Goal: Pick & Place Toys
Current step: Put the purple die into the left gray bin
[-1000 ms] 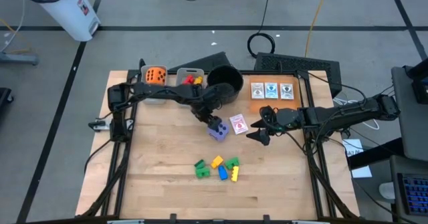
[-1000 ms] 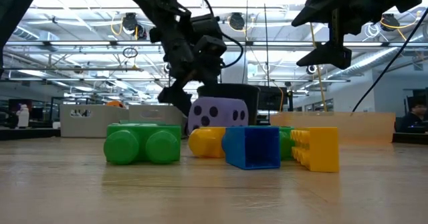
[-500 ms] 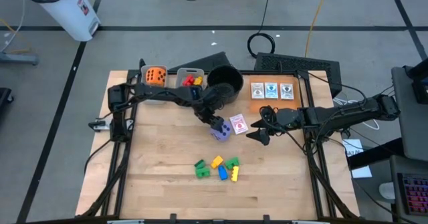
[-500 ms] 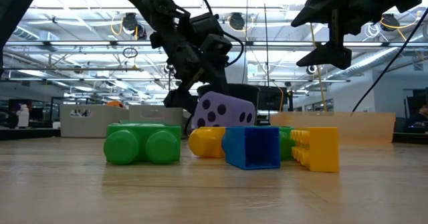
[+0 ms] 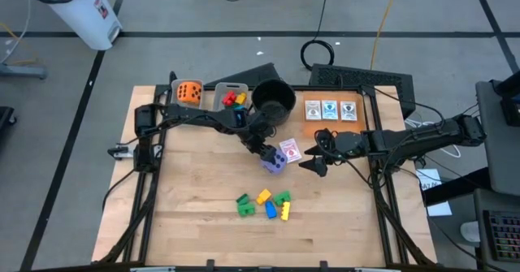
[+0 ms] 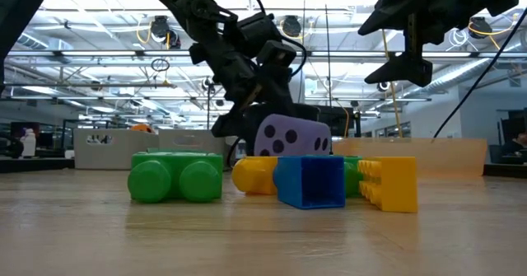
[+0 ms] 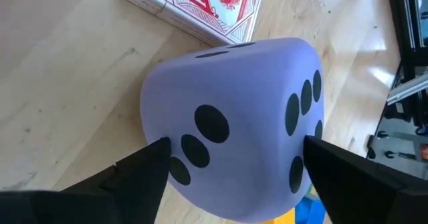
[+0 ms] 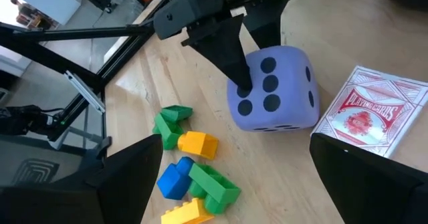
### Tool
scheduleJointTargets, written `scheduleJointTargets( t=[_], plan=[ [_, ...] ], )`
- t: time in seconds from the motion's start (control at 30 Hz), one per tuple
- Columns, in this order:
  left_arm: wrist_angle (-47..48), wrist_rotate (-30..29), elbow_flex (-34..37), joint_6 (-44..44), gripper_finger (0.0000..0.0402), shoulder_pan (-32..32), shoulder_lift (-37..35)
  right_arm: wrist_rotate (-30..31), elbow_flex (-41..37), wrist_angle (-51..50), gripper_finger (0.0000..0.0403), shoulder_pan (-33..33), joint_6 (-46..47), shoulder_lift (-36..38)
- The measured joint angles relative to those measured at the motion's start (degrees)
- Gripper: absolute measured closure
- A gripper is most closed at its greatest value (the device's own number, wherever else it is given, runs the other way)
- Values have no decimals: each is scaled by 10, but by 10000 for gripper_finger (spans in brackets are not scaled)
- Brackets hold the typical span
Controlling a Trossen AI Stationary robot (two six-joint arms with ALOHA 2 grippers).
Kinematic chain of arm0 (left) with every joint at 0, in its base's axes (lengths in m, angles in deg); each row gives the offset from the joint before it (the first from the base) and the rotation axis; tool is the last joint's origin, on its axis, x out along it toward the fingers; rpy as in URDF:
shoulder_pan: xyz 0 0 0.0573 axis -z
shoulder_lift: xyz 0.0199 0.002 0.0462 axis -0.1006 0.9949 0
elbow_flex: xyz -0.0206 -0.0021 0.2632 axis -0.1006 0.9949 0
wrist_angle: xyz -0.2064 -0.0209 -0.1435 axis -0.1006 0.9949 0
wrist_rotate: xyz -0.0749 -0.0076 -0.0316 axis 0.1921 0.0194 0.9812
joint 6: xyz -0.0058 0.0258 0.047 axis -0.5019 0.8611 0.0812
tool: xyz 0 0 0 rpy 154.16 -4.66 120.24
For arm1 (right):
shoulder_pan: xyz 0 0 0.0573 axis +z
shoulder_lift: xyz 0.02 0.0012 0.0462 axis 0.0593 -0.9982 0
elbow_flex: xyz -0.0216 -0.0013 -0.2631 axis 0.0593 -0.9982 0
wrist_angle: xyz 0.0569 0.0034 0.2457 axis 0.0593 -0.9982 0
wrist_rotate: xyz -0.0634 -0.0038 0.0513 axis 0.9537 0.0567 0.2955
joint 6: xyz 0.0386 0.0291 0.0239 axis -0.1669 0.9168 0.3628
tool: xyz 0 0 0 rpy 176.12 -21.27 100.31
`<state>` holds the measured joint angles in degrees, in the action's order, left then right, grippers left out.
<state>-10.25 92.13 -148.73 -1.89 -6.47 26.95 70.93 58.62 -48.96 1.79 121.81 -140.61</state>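
Starting at the left: sitting along the far edge of the bench (image 5: 187, 223), the orange die (image 5: 189, 92) in a grey bin (image 5: 175, 112), then a second grey bin (image 5: 233, 88) holding small red and yellow blocks, then the round black pot (image 5: 273, 98).

Reaching from the left across the bench, the left gripper (image 5: 266, 151) straddling the purple die (image 5: 274, 160), jaws spread wide with 1 finger on each side of it. Gripping or merely flanking: leaning toward gripping, since in the low view the die (image 6: 293, 136) is showing tilted, but not settling whether it is off the wood. In the left wrist view, the die (image 7: 234, 117) filling the gap between the 2 dark fingers (image 7: 137, 177), squarely in line with the jaws, no long axis to speak of.

Lying just beyond the die, touching or nearly so, a red-backed card pack (image 5: 289, 150).

Nearer the front edge, well apart from the die: a cluster of green, yellow and blue blocks (image 5: 264, 204).

Further right, 3 picture cards (image 5: 329, 110) lying in a row by the far edge.

Hovering above the bench beside the pack, the right gripper (image 5: 316, 153), jaws spread, holding nothing; looking on at the die from farther off, so the left arm being the nearer by far.
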Motion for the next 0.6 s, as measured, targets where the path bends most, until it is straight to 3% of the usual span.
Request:
scheduleJointTargets(
  t=[0.37,0.6],
  plan=[
    [0,-7,0,3,210,0,0,0,0,0,28,0,-3,0],
    [-11,-7,0,5,243,-2,0,0,0,0,28,0,-6,0]
  ],
)
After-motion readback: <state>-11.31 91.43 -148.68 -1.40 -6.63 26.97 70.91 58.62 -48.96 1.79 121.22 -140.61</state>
